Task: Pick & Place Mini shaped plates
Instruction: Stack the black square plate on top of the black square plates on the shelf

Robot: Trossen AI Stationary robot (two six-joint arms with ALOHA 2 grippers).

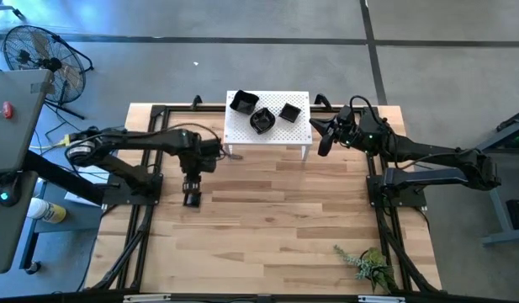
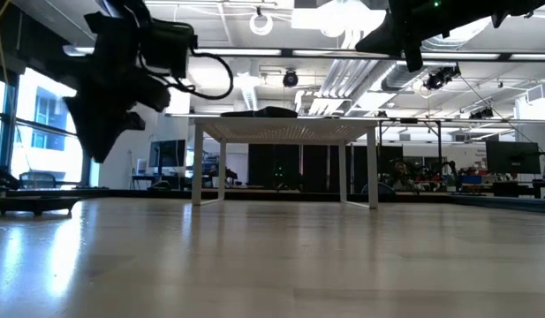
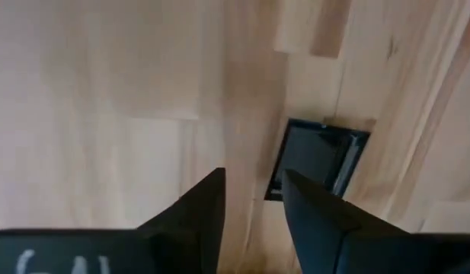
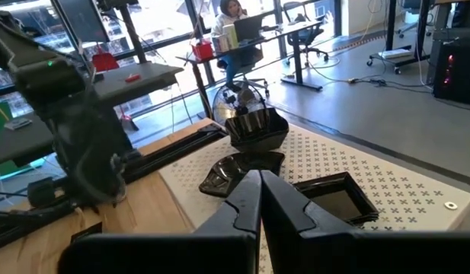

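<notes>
- Left gripper [image 1: 192, 187] hangs over the wooden table [image 1: 267, 236], pointing down, with its two fingers [image 3: 196, 209] a little apart and nothing between them.
- Square black plate [image 3: 318, 160] lies flat on the boards just below and beside that gripper's fingertips; in the left wrist view it sits past the tip of one finger, not in the gap. In the high view it shows as a dark patch [image 1: 192, 199] right under the gripper.
- Low view shows the left gripper [image 2: 100, 132] raised above the tabletop, clear of the wood.
- Right gripper [image 1: 322, 141] waits beside the end of the white perforated stand [image 1: 267, 135], above table level, its fingers [image 4: 242, 202] pressed together with nothing held.
- Three more black plates rest on the stand, ahead of the right gripper: a square one [image 4: 334, 199] nearest its fingertips, a wavy-edged one [image 4: 238, 169] just beyond, and a deeper square one [image 4: 256, 129] farthest off.
- From above, these three lie in a loose row across the stand: one square [image 1: 242, 103], the wavy one [image 1: 262, 120] in the middle, another square [image 1: 290, 111].
- Green sprig [image 1: 367, 263] lies on the table to one side of the right arm's base, far from both grippers.
- Person [image 4: 233, 11] sits at a desk in the room beyond the table.
</notes>
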